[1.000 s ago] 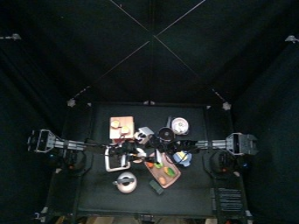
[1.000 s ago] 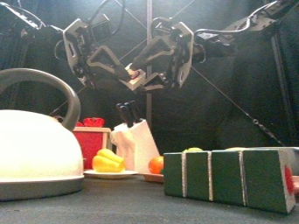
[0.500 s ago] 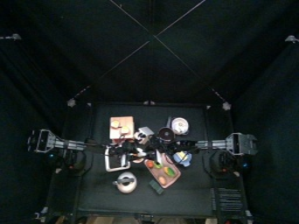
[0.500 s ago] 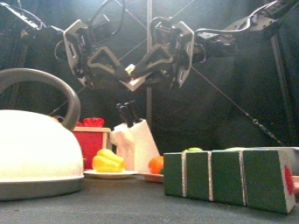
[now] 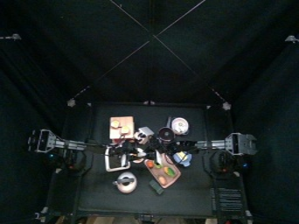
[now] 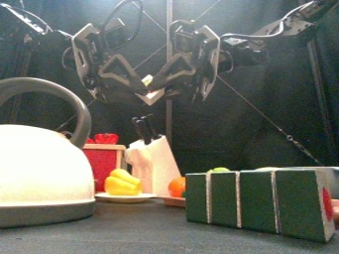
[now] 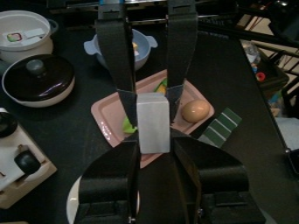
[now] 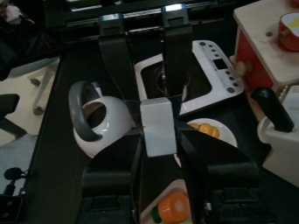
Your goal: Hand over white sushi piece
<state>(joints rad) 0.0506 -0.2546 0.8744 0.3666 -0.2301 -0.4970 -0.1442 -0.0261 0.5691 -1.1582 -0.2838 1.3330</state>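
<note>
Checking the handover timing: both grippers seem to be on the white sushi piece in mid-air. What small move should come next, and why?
Probably the left gripper should open fully and back off: the right gripper already pinches the white sushi piece held between them above the table.

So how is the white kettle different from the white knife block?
The kettle is round and smooth; the knife block is narrow with slanted sides. The kettle has one dark handle arching over its top; the knife block has several dark knife handles poking out of its top. The kettle stands right at the front on the left; the knife block stands farther back, near the middle. Both are white and upright.
</note>
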